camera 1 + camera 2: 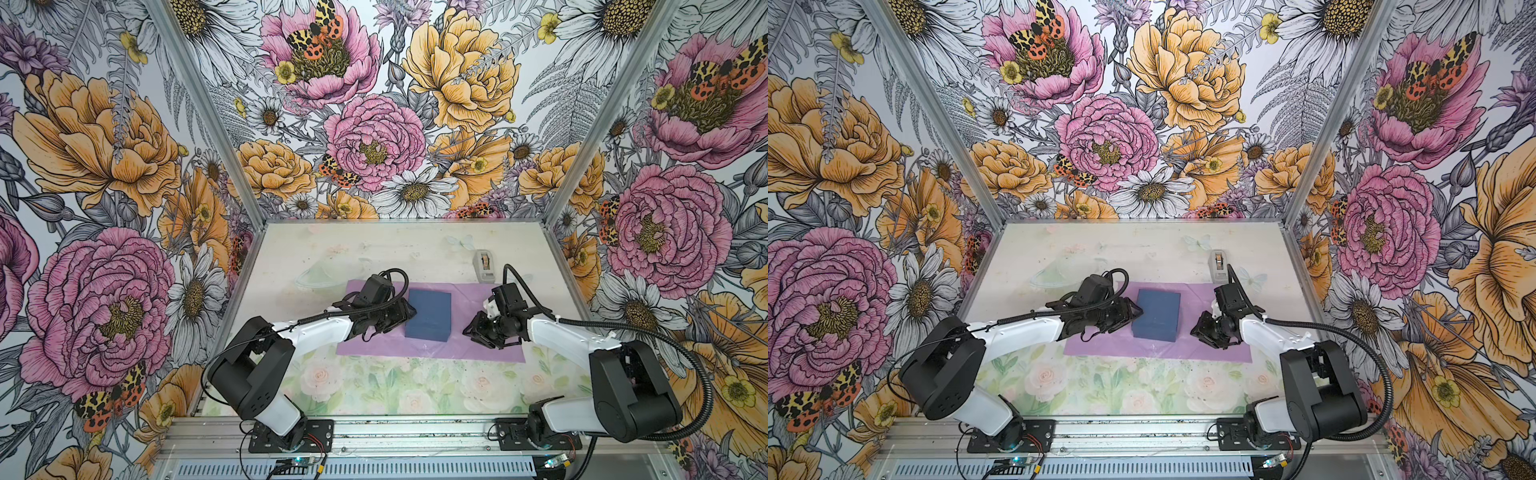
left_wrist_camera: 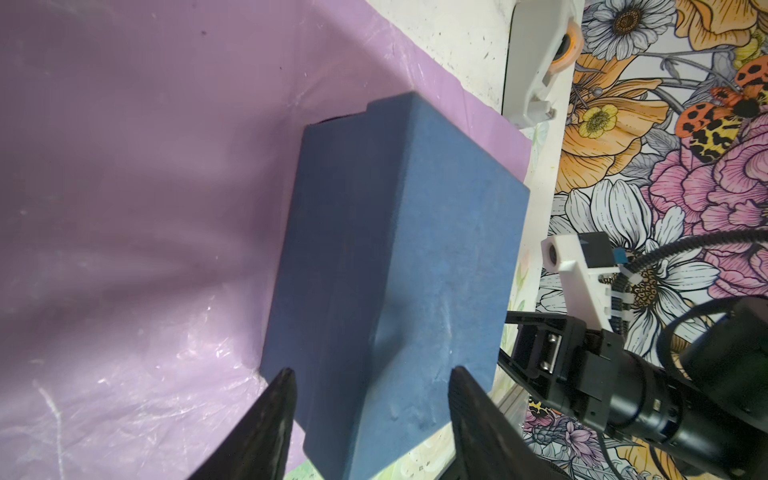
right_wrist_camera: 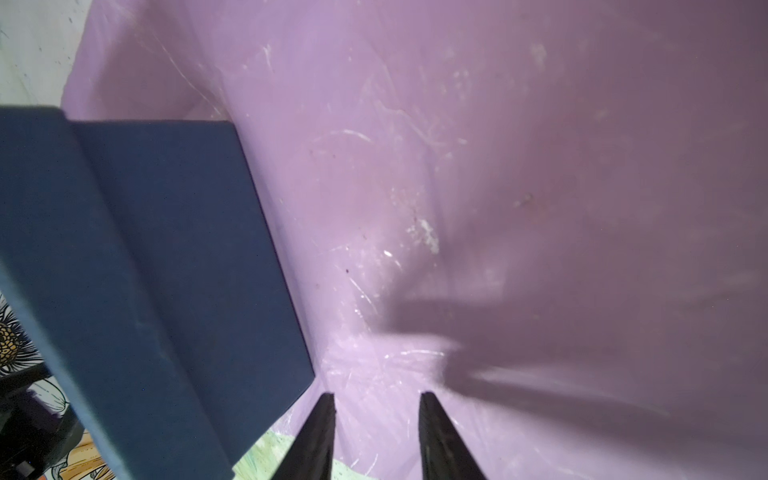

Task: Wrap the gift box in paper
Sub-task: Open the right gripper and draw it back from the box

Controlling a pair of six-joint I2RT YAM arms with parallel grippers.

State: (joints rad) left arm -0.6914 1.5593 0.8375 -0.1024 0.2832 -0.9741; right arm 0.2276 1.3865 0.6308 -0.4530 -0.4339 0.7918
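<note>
The gift box point(image 1: 428, 316) is sitting mid-sheet on the lilac paper point(image 1: 449, 350). The left gripper point(image 2: 370, 386) is straddling its edge, jaws spread (pinching or not, I cannot tell); the right gripper point(image 3: 376, 401) is hovering part-spread, empty. Steadying the box while lifting a paper edge seems wise.

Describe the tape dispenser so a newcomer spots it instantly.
Find the large lilac-purple paper sheet carrying a dark navy-blue matte box. Beyond the sheet's far right corner, on the pale floral table, sits a small grey plastic tape dispenser. Unlike the box, it is pale and off the paper.
</note>
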